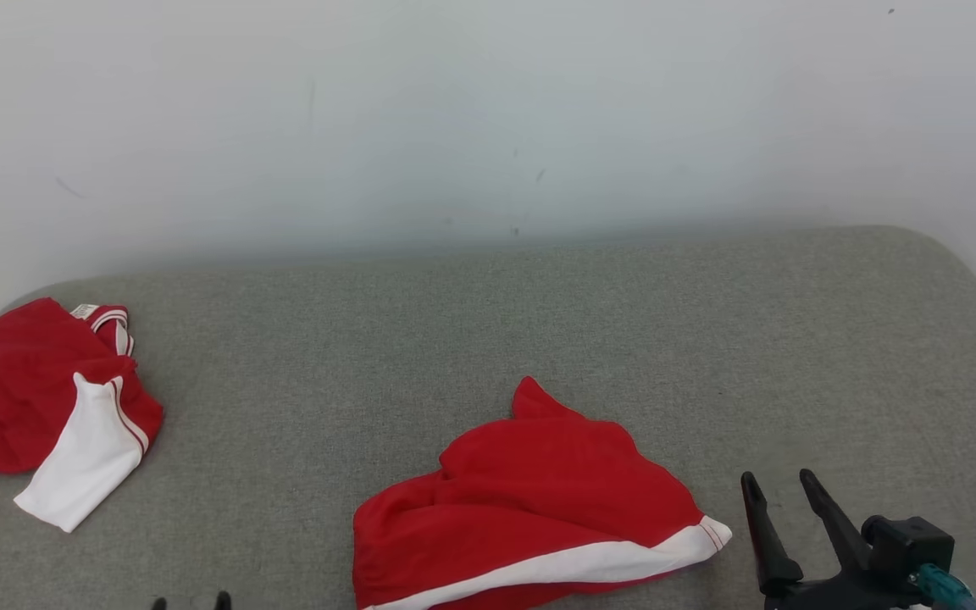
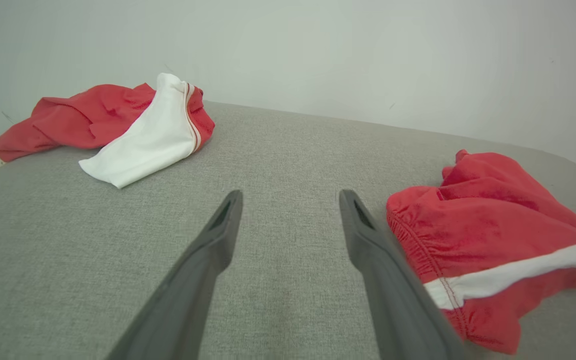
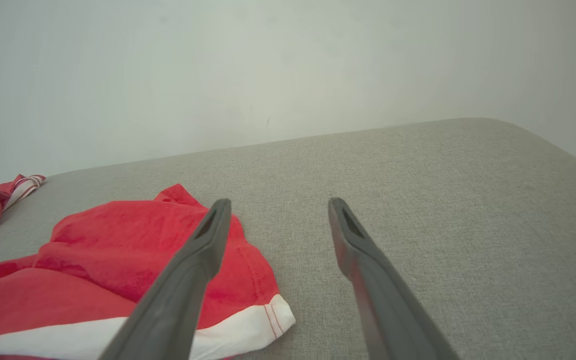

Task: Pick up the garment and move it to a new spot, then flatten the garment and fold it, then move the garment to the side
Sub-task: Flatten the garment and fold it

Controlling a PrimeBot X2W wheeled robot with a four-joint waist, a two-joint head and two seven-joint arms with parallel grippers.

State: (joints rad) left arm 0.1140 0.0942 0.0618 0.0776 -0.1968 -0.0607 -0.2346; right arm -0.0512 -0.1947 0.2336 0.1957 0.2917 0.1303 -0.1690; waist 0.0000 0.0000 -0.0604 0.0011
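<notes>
Left end effector (image 2: pixel 289 195) and right end effector (image 3: pixel 279 202): fingers spread wide, empty. Crumpled red garment (image 1: pixel 530 500) lies between them on the grey counter (image 1: pixel 539 305). Second red garment (image 1: pixel 22 398) lies far left.

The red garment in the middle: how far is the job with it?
Nothing looks done: the red garment lies crumpled on the gray surface, neither flat nor folded. Nothing is in hand: the left end effector and right end effector are open and empty beside it. Picking up, moving, flattening, folding and setting aside are all left.
</notes>
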